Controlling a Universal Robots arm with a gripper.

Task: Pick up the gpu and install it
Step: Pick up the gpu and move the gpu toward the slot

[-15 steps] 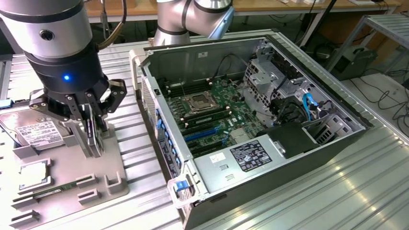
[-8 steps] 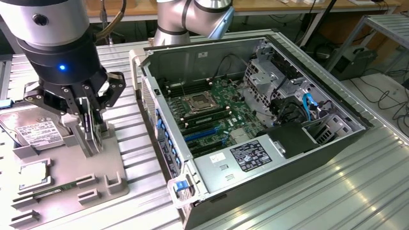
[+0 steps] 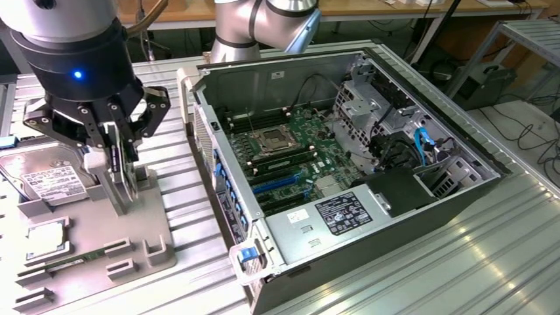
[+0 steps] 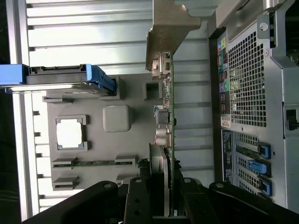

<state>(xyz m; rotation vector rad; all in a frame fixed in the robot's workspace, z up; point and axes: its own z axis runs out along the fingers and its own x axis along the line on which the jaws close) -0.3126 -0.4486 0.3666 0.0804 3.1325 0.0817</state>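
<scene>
The gpu (image 4: pixel 170 116) shows edge-on in the wrist view as a thin green card, with its silver end bracket (image 4: pixel 166 28) at the far end and a grey finned heatsink on one face. My gripper (image 4: pixel 167 205) is shut on it, a black finger (image 4: pixel 140 200) on each side. In the exterior view the gripper (image 3: pixel 120 172) hangs over the grey parts fixture (image 3: pixel 149 216) at the exterior view's left. The gpu (image 3: pixel 125 187) stands upright between the fingers, its lower end at the fixture. I cannot tell whether it is clear of the fixture.
A hard drive (image 3: pixel 48 180), a CPU (image 3: pixel 44 239) and a RAM stick (image 3: pixel 75 259) lie on the fixture. The open computer case (image 3: pixel 219 98) stands to the exterior view's right, its motherboard and blue card slots (image 3: pixel 275 184) exposed. The case's rear grille (image 4: pixel 252 93) is well to the right of the gpu.
</scene>
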